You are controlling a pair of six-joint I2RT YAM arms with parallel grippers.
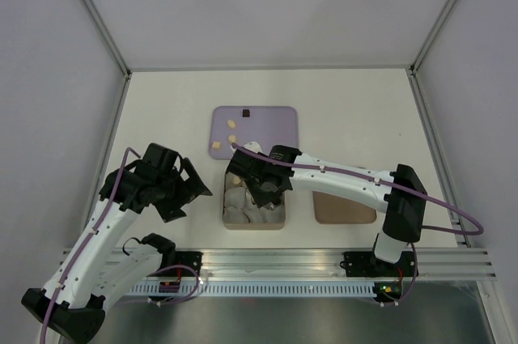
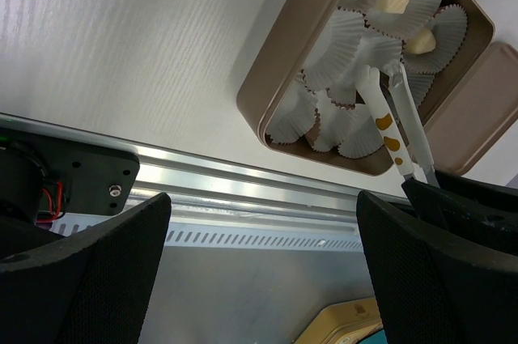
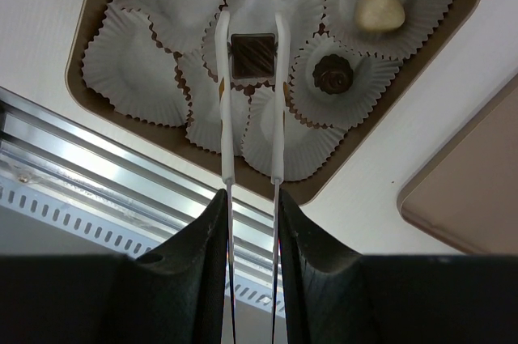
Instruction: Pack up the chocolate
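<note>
My right gripper is shut on white tweezers. Their tips pinch a dark brown square chocolate just over a white paper cup in the tan box. A cream chocolate and a dark round one sit in neighbouring cups. More chocolate lies on the purple tray: a dark piece and three cream pieces. My left gripper hangs open and empty left of the box, over the table.
The flat brown lid lies right of the box. An aluminium rail runs along the near table edge. White walls enclose the table on three sides.
</note>
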